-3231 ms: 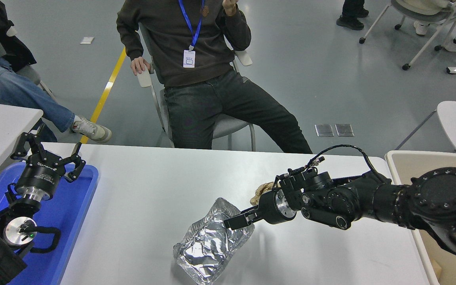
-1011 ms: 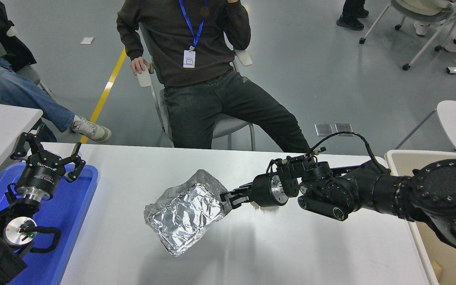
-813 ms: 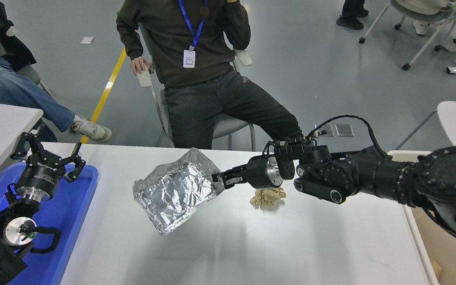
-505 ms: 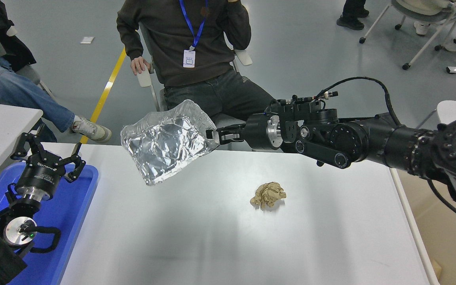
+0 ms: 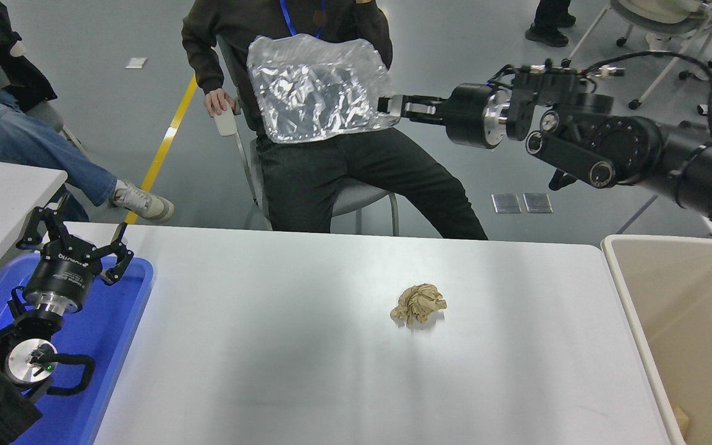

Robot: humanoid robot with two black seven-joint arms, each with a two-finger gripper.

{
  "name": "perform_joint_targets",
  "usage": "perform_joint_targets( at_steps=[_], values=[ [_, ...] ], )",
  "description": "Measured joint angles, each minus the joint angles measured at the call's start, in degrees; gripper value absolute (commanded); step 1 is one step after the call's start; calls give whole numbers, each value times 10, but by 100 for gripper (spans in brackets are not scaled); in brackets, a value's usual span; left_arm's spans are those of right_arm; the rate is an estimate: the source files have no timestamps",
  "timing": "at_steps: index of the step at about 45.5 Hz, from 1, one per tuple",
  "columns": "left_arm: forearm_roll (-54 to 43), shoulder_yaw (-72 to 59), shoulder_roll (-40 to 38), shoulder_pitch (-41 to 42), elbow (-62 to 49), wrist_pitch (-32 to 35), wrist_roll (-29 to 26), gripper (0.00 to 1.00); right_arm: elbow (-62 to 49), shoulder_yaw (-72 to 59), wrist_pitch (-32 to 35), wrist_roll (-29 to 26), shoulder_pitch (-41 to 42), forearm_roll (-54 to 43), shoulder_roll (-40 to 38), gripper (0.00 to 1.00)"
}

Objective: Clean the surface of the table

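While the right gripper pinches the edge of a crumpled foil bag high above the table surface, a brown paper wad lies on that tabletop well below it; the left gripper, fingers spread, sits over the blue tray at the table's left.

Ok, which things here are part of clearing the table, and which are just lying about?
In the job: table, foil bag held up by right gripper, paper wad, beige bin.
Just there: blue tray, left gripper parked over it, seated person.
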Motion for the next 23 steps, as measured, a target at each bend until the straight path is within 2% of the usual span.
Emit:
perform_joint_targets(
  at_steps=[12, 23],
  values=[
    [0, 0, 0, 0, 0, 0, 0, 100, -78, 21, 27, 0, -31, 36, -82, 0],
    [0, 0, 0, 0, 0, 0, 0, 100, -160, 26, 42, 0, -96, 69, -149, 0]
  ],
)
